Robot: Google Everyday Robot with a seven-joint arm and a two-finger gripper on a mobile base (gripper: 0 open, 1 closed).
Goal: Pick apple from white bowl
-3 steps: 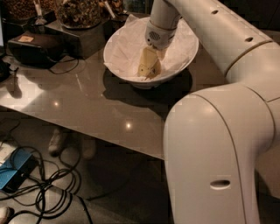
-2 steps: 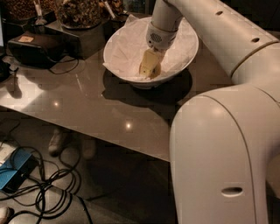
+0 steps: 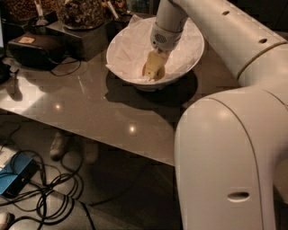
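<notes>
The white bowl (image 3: 180, 58) stands on the grey table, lined with crumpled white paper napkins (image 3: 130, 45). My arm reaches down into it from the upper right. My gripper (image 3: 153, 71) is low inside the bowl, at its bottom near the front wall. A small orange-red and yellow patch of the apple (image 3: 145, 70) shows at the gripper's left edge; the gripper hides most of the rest of it.
Dark containers of brown snacks (image 3: 81, 13) stand behind the bowl on the left, with a black box (image 3: 33, 47) and its cable beside them. The table's front edge (image 3: 90, 134) runs diagonally. Cables and a blue device (image 3: 15, 177) lie on the floor. My white arm body fills the right side.
The gripper stays at the same spot in the bowl. My arm's large lower body has shifted slightly in the picture.
</notes>
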